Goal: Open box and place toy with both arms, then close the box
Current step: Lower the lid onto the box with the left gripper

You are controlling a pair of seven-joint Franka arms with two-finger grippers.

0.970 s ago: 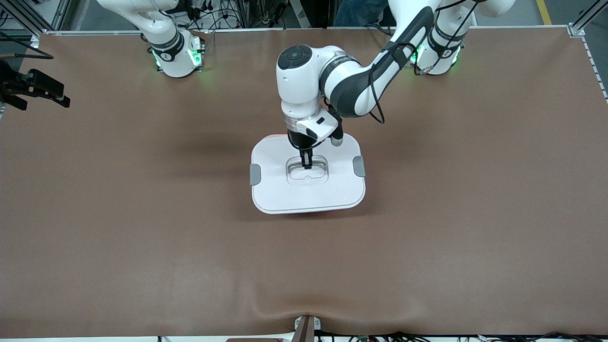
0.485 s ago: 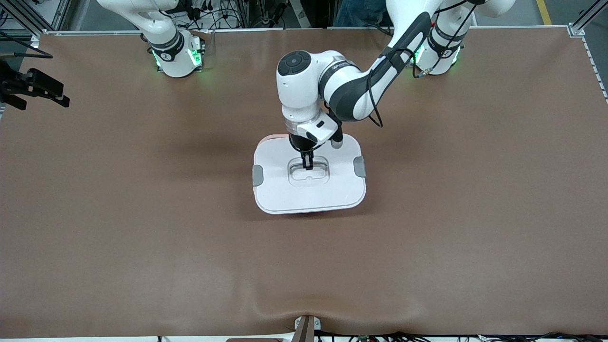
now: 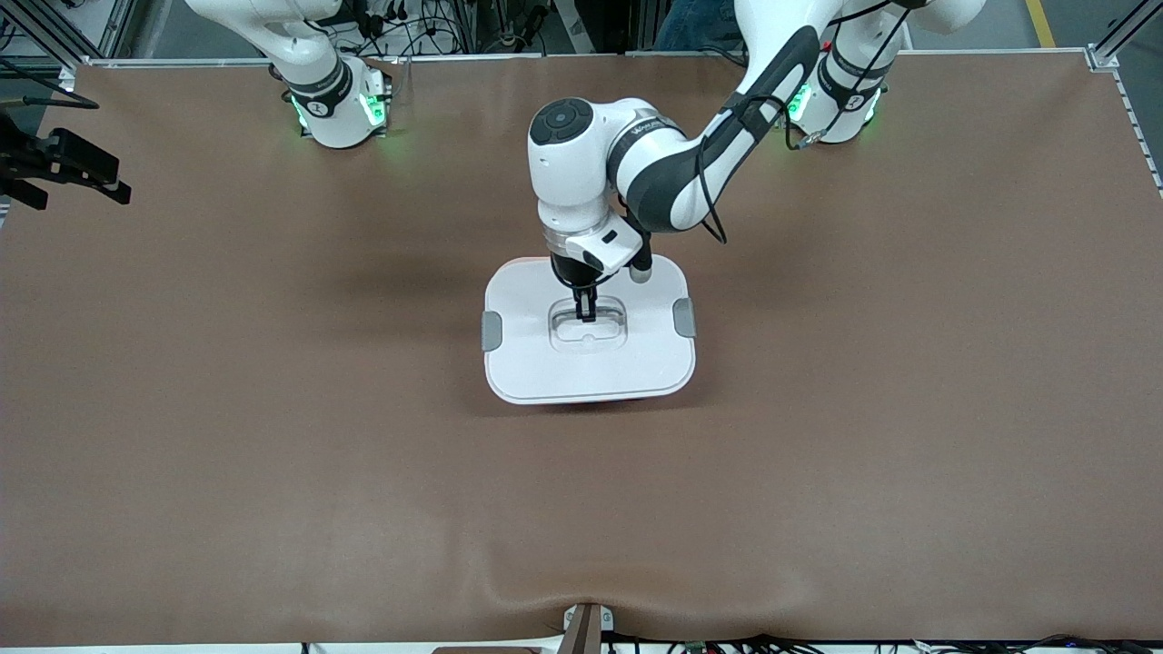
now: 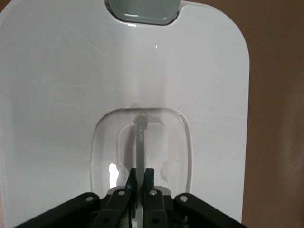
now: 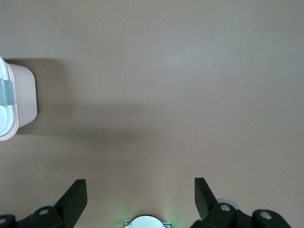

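Table: brown matte table (image 3: pixel 273 409) fills the front view, with cables and frame rails along its top edge.
Box: rounded-rectangular plastic box (image 3: pixel 589 338) with a white lid hangs from the left hand above mid-table; a thin pink edge of the tub shows under the lid at the side farther from the front camera.
Clips: two grey side clips (image 3: pixel 492 331), one toward each arm's end of the table.
Left hand: black left hand (image 3: pixel 586 312) points straight down into the lid's clear recessed handle (image 3: pixel 589 327), fingers pinched tight on the handle bar.
Left wrist view: shows what the front view cannot, the thin clear bar (image 4: pixel 140 142) running between the closed fingertips (image 4: pixel 148 176), with one grey clip at the lid's edge.
Right hand: black right hand (image 3: pixel 68 163) hangs over the table's edge at the right arm's end, waiting.
Right wrist view: both fingers (image 5: pixel 73 199) spread wide with nothing between them; the pink tub wall (image 5: pixel 21 99) and its shadow show at the left edge.
Toy: not visible in any view.
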